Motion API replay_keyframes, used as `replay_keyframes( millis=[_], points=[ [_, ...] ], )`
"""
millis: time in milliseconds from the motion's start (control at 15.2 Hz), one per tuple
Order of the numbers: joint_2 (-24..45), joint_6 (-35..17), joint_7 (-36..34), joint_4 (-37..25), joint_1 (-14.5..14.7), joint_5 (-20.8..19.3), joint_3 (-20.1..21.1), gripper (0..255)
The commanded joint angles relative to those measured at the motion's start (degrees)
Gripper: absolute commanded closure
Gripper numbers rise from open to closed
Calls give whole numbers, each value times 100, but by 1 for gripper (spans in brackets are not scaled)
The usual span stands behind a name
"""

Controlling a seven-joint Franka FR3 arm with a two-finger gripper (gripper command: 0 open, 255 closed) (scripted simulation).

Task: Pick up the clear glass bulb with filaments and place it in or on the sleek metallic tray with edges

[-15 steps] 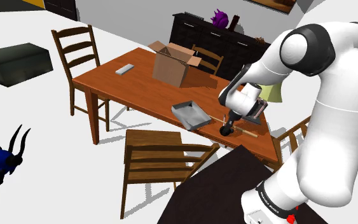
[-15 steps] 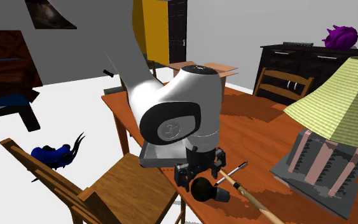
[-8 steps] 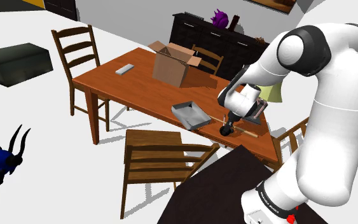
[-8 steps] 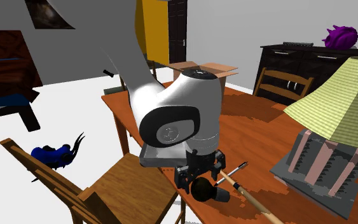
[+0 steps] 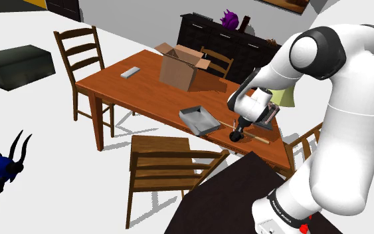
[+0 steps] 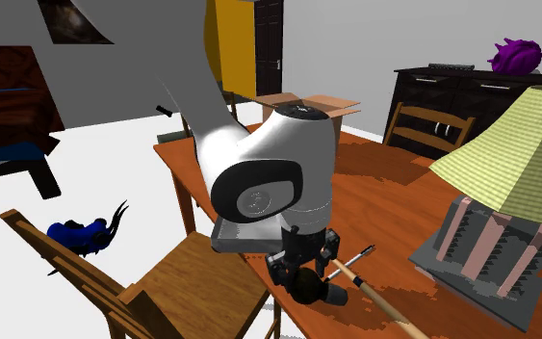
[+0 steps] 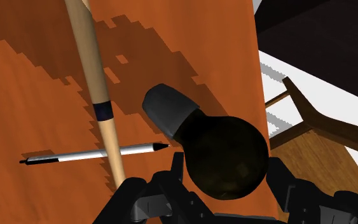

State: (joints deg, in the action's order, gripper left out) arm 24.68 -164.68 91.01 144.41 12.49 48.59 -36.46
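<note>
The bulb [image 7: 225, 159], drawn as a dark, almost black globe with a grey base, is seen lying on its side on the wooden counter [image 7: 31, 95], close to the counter's edge. It is placed directly under the end effector [image 7: 227, 168], with the globe between the two black fingers [image 7: 176, 170]. The fingers are held apart, one on each side of the globe and just beside it; a firm clamp on it cannot be made out. The grey base is pointed away from the end effector, toward a long wooden stick [image 7: 95, 83] laid on the counter near the bulb. A thin black-and-white pen [image 7: 95, 154] is laid crosswise by the stick, its tip close to the bulb's base. In the shoulder view, the grey tray [image 5: 200, 119] with raised edges is found just beside the end effector [image 5: 240, 129], on the same counter. An open cardboard box [image 5: 182, 66] is set farther off, beyond the tray.
</note>
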Motion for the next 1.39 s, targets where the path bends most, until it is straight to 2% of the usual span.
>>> replay_keyframes(
  millis=[0,132,726,1056,1188,1320],
  points=[
    [6,0,1,3,-6,3,-1,255],
    [3,-2,1,7,-4,2,-1,255],
    [-742,423,-1077,325,1265,-1425,-1542,255],
    [-1205,669,-1796,440,2220,-2423,-2690,255],
    [-1419,772,-2137,473,2718,-2903,-3275,255],
    [-1667,881,-2539,497,3375,-3468,-4031,255]
  ],
)
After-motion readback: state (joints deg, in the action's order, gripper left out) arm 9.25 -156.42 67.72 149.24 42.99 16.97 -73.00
